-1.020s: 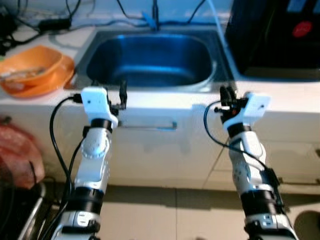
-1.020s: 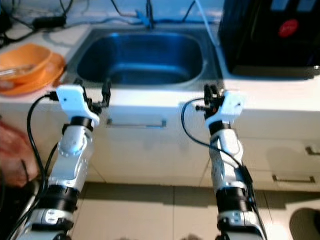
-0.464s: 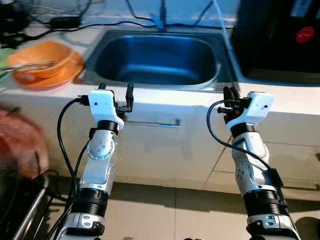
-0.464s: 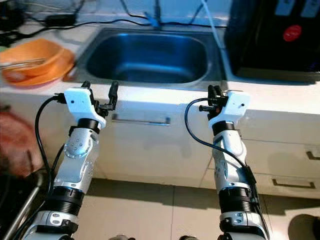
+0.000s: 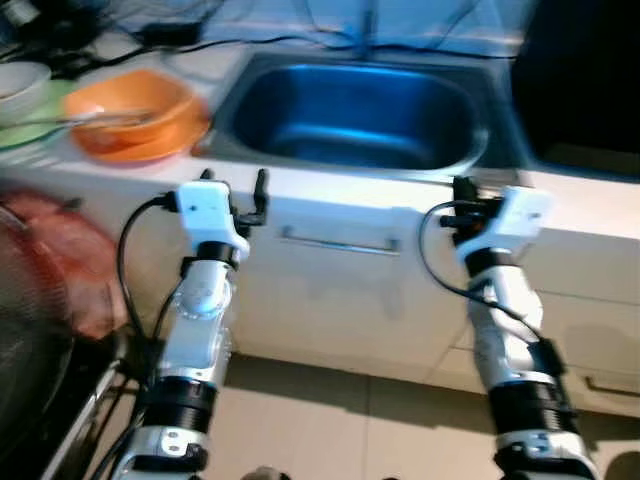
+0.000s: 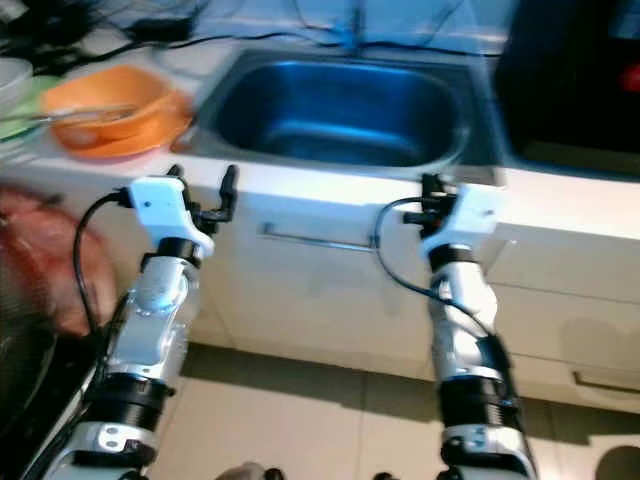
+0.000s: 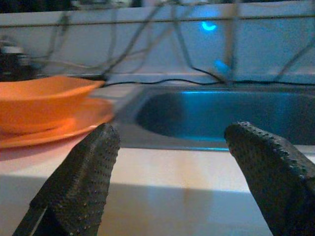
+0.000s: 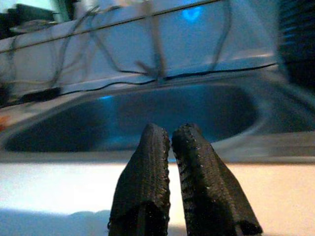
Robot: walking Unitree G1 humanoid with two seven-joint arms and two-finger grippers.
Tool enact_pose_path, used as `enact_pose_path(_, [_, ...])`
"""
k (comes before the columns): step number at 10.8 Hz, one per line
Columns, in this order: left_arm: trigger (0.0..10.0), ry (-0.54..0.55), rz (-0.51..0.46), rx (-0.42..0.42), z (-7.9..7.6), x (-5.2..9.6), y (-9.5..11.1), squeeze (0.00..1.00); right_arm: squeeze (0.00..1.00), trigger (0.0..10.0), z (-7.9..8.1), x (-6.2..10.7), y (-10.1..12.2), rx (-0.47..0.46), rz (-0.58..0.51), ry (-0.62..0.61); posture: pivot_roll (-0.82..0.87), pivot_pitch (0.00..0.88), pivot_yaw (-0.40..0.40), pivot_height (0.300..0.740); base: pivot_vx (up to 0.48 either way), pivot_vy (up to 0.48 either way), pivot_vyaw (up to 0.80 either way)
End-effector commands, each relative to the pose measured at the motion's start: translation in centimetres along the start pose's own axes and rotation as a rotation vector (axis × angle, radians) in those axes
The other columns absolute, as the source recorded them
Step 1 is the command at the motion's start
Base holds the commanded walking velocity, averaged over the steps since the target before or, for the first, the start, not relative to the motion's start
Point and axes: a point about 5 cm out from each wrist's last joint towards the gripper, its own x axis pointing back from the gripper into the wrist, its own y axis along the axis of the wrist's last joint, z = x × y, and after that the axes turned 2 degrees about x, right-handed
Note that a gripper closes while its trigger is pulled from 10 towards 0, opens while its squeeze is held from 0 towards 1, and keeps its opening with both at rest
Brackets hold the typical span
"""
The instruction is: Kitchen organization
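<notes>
The white kitchen counter with its blue-lit steel sink is lying ahead of the robot. An orange plastic bowl on an orange plate is sitting left of the sink. The left gripper is hovering released; the right gripper is clenched, empty. Judged: organizing is not yet underway, nothing grasped.

red bag, floor tiles — blurred
</notes>
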Motion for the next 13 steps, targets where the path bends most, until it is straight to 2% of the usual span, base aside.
enact_pose_path(1, [10.0, -0.007, 0.013, 0.005, -0.31, 0.21, -0.25, 0.0, 0.0, 10.0, -0.68, 0.26, -0.09, 0.002, 0.013, -0.02, 0.05, 0.131, 0.045, 0.74, 0.0, 0.349, 0.0])
enact_pose_path(11, [10.0, -0.005, 0.026, 0.006, -0.39, 0.6, -0.44, 0.0, 0.0, 10.0, -0.81, 0.66, -0.58, 0.001, 0.038, -0.027, 0.06, 0.163, 0.041, 0.74, 0.0, 0.433, 0.0])
enact_pose_path(13, [10.0, -0.002, 0.025, -0.01, -0.36, 0.7, -0.46, 0.0, 0.0, 10.0, -0.74, 0.79, -0.72, 0.0, 0.043, -0.025, 0.06, 0.166, 0.042, 0.74, 0.0, 0.0, 0.0])
